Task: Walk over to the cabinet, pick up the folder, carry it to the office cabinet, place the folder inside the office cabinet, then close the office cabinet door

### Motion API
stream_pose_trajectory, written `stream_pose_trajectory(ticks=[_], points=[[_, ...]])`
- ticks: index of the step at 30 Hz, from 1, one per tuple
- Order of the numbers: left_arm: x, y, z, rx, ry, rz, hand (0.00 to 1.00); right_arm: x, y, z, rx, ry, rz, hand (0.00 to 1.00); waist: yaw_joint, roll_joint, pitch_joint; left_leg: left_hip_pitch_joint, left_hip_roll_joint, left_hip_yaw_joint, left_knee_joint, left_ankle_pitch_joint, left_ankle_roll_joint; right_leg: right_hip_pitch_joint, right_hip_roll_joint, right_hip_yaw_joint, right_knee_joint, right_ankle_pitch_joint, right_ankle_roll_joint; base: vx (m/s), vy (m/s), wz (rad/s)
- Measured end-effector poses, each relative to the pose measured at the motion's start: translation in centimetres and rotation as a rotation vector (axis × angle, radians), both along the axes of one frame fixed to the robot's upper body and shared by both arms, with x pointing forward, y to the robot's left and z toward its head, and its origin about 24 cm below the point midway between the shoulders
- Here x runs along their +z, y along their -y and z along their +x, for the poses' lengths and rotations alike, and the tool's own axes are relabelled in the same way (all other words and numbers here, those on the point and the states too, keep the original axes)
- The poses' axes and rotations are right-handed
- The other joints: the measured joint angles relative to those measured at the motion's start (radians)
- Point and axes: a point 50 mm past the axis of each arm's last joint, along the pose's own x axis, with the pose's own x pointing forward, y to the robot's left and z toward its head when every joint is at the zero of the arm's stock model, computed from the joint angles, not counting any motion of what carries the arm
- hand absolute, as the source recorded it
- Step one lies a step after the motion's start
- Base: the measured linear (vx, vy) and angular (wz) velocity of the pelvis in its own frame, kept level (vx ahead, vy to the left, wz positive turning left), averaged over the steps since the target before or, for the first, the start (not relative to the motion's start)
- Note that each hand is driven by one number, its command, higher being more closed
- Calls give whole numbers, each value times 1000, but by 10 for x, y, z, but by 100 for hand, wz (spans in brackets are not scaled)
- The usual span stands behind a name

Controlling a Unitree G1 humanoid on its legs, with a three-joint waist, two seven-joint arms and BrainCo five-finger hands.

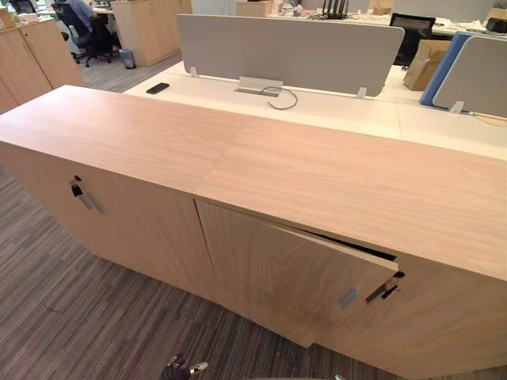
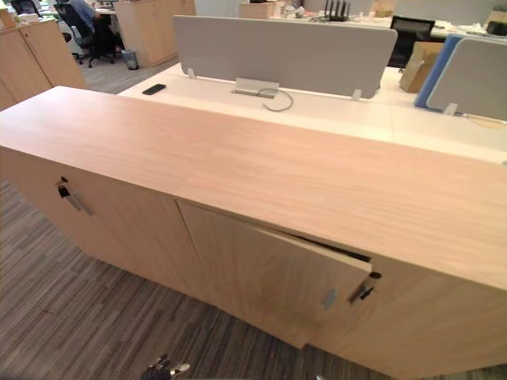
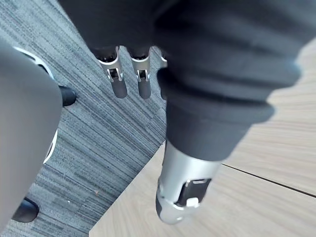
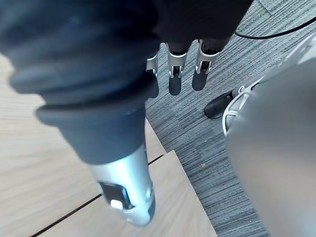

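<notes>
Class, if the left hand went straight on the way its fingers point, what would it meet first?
Probably the grey carpet: the left hand hangs open, pointing floorward beside the cabinet.

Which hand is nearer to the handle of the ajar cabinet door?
Right. The right hand hangs below the handle; the left hand hangs below the hinge side of the door.

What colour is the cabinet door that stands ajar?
The door is light wood grain; left eye view.

Light-wood office cabinet [image 1: 238, 150], one door [image 1: 293, 273] ajar
</notes>
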Motion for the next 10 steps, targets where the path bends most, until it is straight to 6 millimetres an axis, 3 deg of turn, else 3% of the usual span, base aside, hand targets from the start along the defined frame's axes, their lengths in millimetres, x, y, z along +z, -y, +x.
stream_pose_trajectory(ticks=[10], points=[[1,2,7,-104,-7,68,0,0,3,1,67,-13,-16,0,0,-3,5,2,-15,-12,2,2,12,8,-15,-2,0,0,-1,-41,15,3]])
